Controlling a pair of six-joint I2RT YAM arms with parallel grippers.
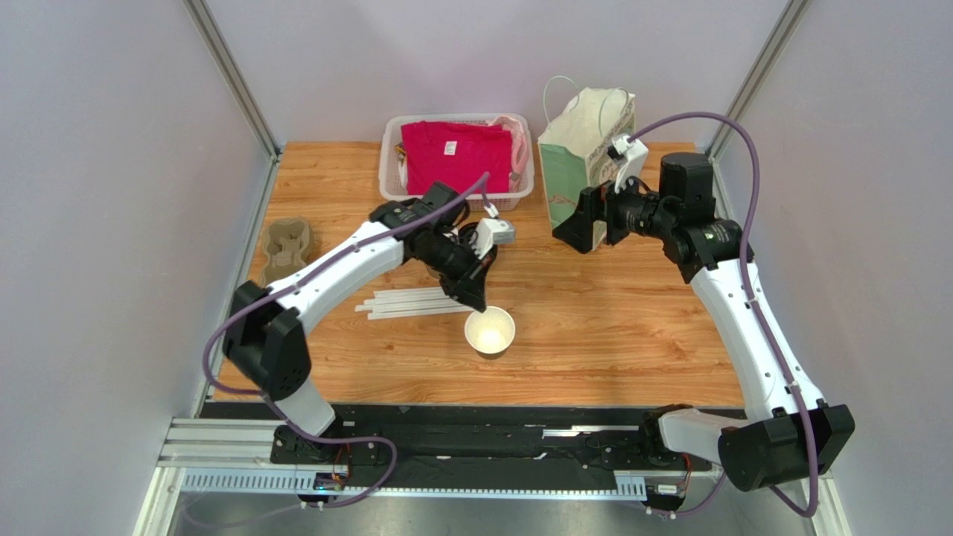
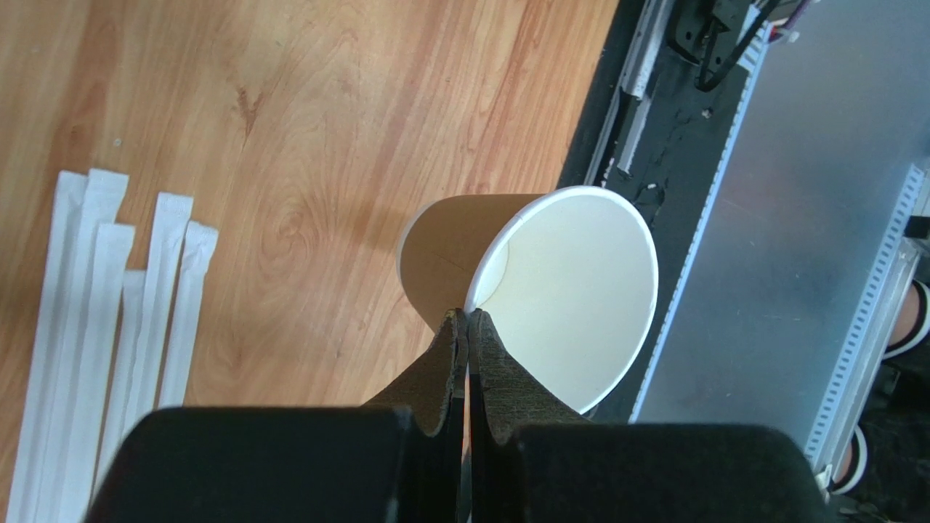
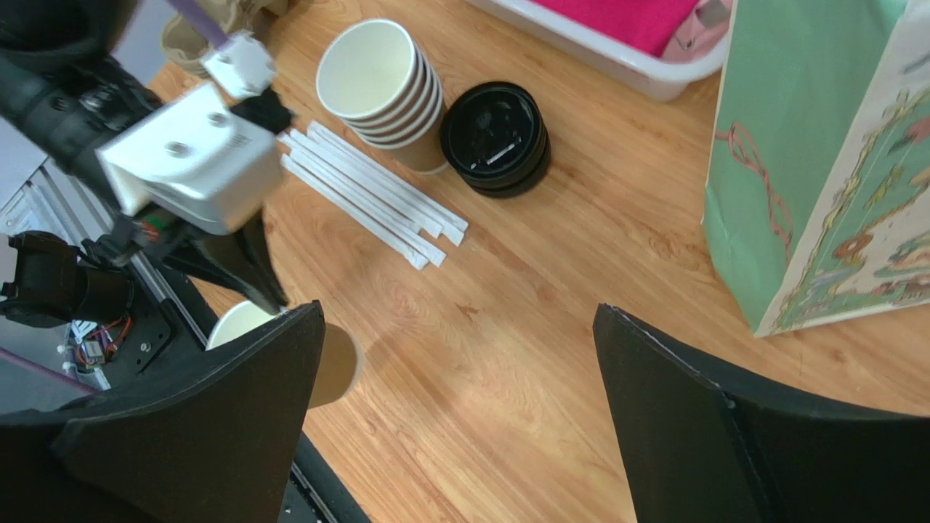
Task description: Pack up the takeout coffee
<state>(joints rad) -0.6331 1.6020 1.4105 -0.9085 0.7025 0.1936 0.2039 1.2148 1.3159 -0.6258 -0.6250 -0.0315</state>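
Rim of the paper cup (image 2: pixel 568 294) clamped between the left jaws; right jaws spread wide, well apart from it.

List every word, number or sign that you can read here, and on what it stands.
None can be read.
The white tag on the pink shirt is too small.
The bag shows only drawings.
The black lids bear raised marks, too blurred to read.
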